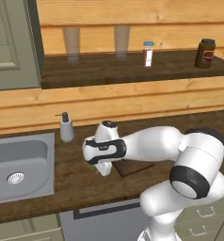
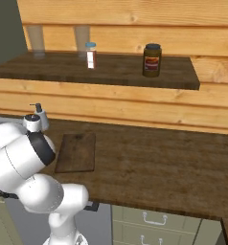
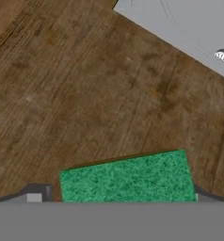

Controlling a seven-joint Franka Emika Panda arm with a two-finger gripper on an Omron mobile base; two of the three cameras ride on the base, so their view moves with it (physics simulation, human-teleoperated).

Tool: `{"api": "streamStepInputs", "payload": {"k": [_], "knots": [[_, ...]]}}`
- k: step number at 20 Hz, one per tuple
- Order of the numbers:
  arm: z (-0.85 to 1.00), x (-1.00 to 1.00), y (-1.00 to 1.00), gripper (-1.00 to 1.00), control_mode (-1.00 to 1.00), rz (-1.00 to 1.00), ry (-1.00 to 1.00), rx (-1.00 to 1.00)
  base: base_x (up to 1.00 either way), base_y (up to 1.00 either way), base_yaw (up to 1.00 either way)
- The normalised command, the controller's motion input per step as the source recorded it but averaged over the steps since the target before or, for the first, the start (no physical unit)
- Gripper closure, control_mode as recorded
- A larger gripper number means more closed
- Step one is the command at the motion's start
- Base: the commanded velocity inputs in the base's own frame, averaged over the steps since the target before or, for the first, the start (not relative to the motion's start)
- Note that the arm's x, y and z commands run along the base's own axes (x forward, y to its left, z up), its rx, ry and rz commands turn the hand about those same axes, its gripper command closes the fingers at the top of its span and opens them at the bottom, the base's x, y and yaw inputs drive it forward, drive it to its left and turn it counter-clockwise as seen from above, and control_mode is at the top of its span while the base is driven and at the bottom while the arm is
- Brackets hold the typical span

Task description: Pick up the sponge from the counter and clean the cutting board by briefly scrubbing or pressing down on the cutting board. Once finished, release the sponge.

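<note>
While my gripper (image 3: 118, 200) hangs low, I see the flat bright-green rectangular sponge (image 3: 127, 177) on the dark-brown wood-grain counter (image 3: 76, 89), between its spread fingertips (image 3: 35, 196). It lies between the grey steel sink (image 1: 20, 164) and the dark wooden cutting board (image 2: 76, 152); whether the fingertips touch it, I cannot tell.

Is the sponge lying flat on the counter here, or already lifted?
Cannot tell for sure. In the hand view the sponge shows its broad green face against the counter, between the hand's fingertips; any gap beneath is hidden.
</note>
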Motion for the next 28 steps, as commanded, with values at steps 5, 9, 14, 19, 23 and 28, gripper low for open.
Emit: {"api": "streamStepInputs", "payload": {"k": [5,9,14,19,23,28], "knots": [[-0.08,0.11,0.0,-1.0,-1.0,0.02,0.0,-0.23,0.0,0.0,0.0],[-0.41,0.42,0.0,-1.0,-1.0,0.03,-0.14,-0.02,0.0,0.0,0.0],[-0.06,0.35,-0.02,-1.0,-1.0,0.24,-0.41,0.0,0.0,0.0,0.0],[0.05,0.0,-0.25,-1.0,-1.0,0.17,-0.19,0.33,0.0,0.0,0.0],[0.62,0.01,-0.5,-1.0,-1.0,0.11,0.0,0.22,0.0,0.0,0.0],[0.75,0.0,-0.44,-1.0,-1.0,0.07,0.0,0.0,0.0,0.0,0.0]]}}
